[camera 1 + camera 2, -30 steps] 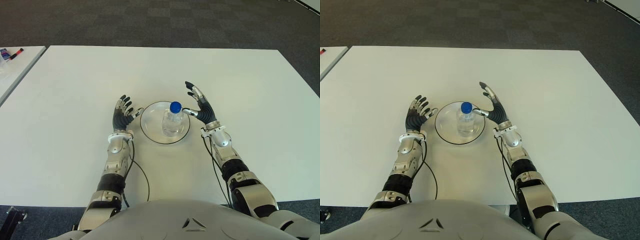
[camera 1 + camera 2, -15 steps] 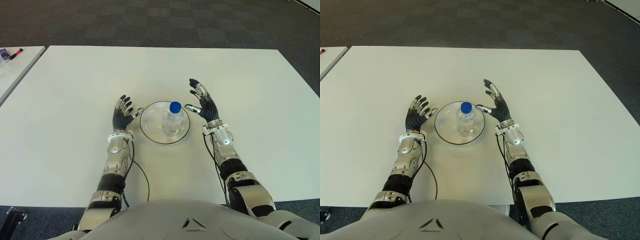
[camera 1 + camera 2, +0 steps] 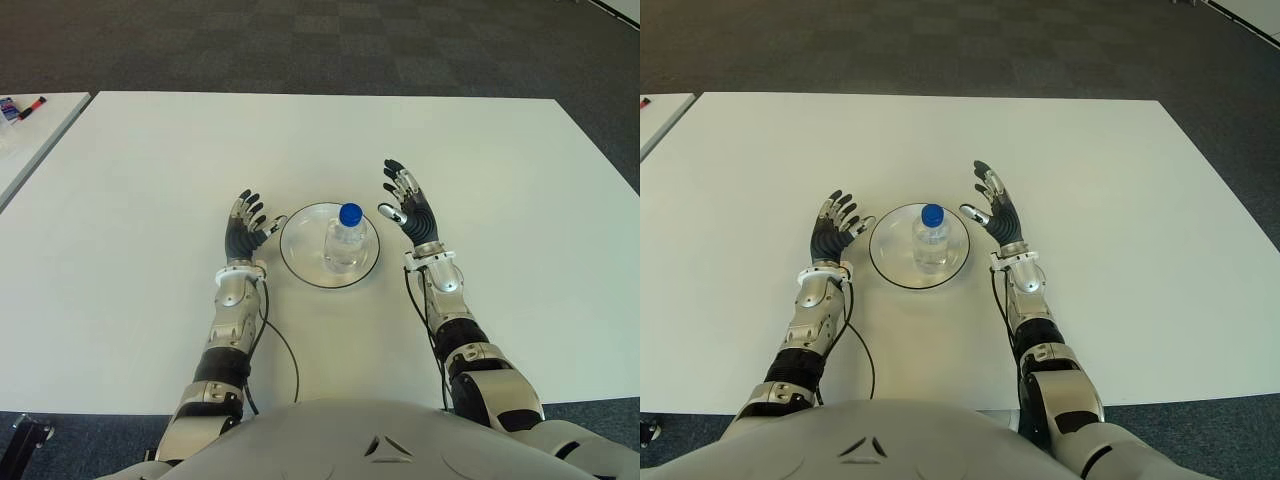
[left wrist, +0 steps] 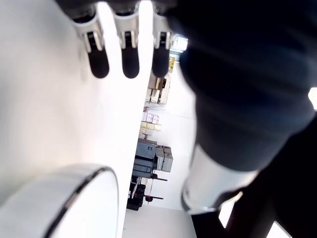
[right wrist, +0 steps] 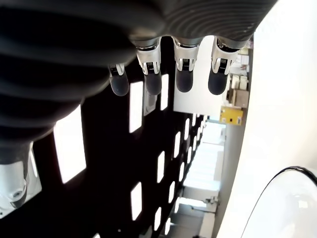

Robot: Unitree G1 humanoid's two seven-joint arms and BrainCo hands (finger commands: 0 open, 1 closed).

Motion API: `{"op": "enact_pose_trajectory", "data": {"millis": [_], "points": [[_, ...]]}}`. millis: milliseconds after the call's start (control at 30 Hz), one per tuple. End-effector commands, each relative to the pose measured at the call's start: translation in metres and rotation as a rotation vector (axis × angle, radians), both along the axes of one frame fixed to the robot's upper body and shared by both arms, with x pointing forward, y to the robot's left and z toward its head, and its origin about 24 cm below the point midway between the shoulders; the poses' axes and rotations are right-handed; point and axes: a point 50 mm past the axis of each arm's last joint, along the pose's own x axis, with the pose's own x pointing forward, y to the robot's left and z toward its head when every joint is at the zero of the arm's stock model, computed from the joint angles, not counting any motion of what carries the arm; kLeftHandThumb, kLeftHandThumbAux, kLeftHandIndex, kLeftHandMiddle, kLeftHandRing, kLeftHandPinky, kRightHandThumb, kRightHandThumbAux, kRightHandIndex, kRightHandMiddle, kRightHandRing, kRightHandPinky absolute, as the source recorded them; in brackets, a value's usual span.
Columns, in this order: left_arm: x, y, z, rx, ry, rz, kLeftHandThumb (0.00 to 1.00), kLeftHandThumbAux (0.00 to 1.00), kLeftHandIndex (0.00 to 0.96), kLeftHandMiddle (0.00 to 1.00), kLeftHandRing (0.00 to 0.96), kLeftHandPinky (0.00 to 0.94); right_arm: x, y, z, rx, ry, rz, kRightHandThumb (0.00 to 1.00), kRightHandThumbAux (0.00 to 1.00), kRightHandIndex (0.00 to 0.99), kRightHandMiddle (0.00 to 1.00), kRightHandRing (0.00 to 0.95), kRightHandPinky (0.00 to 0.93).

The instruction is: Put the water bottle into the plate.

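Observation:
A clear water bottle (image 3: 346, 240) with a blue cap stands upright inside the white plate (image 3: 300, 252) with a dark rim, at the table's middle. My right hand (image 3: 408, 205) is just right of the plate, fingers spread and holding nothing, a small gap from the bottle. My left hand (image 3: 244, 225) shows just left of the plate, fingers spread and empty. The left wrist view shows the plate's rim (image 4: 74, 198) beside extended fingers (image 4: 130, 54); the right wrist view shows straight fingers (image 5: 184, 74) and the plate's edge (image 5: 277, 198).
The white table (image 3: 150, 170) stretches wide on all sides of the plate. A second white table (image 3: 30, 130) stands at the far left with small items (image 3: 20, 106) on it. Dark carpet lies beyond the far edge.
My right hand has drawn away from the bottle to the right, its thumb leaving the cap area. The bottle stays standing in the plate. The left hand has not moved.

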Motion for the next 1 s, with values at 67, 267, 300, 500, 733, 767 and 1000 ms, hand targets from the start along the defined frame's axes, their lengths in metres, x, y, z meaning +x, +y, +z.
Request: {"op": "enact_pose_trajectory", "data": {"millis": [67,267,300,500,733,767,1000], "points": [[0.002,-0.013,-0.001,-0.044,0.014,-0.011,0.0,0.954,0.128,0.157,0.152,0.185,0.008,-0.005,-0.005,0.062,0.072,-0.029,0.095,0.525,0.0,0.0,0.0,0.0],[0.002,-0.013,-0.001,-0.043,0.016,-0.011,0.0,0.957,0.13,0.156,0.151,0.181,0.012,-0.01,-0.012,0.118,0.128,-0.059,0.078,0.562,0.0,0.0,0.0,0.0],[0.002,-0.012,-0.002,-0.044,0.016,-0.011,0.0,0.957,0.13,0.156,0.151,0.181,0.012,-0.011,-0.015,0.135,0.145,-0.071,0.076,0.566,0.0,0.0,0.0,0.0],[0.001,-0.012,-0.001,-0.046,0.013,-0.011,0.0,0.961,0.126,0.153,0.148,0.181,0.011,-0.014,-0.028,0.227,0.24,-0.149,0.05,0.614,0.0,0.0,0.0,0.0],[0.0,-0.011,-0.001,-0.044,0.008,-0.009,0.0,0.953,0.117,0.148,0.146,0.183,0.004,-0.015,-0.042,0.344,0.329,-0.249,0.015,0.682,0.0,0.0,0.0,0.034],[0.0,-0.011,-0.001,-0.046,0.009,-0.006,0.0,0.953,0.116,0.147,0.146,0.184,0.001,-0.016,-0.044,0.361,0.339,-0.271,0.009,0.69,0.0,0.0,0.0,0.041],[0.0,-0.009,-0.002,-0.077,0.037,0.045,0.0,0.961,0.112,0.147,0.151,0.198,-0.004,-0.015,-0.04,0.332,0.394,-0.351,0.0,0.724,0.015,0.028,0.012,0.044]]}}
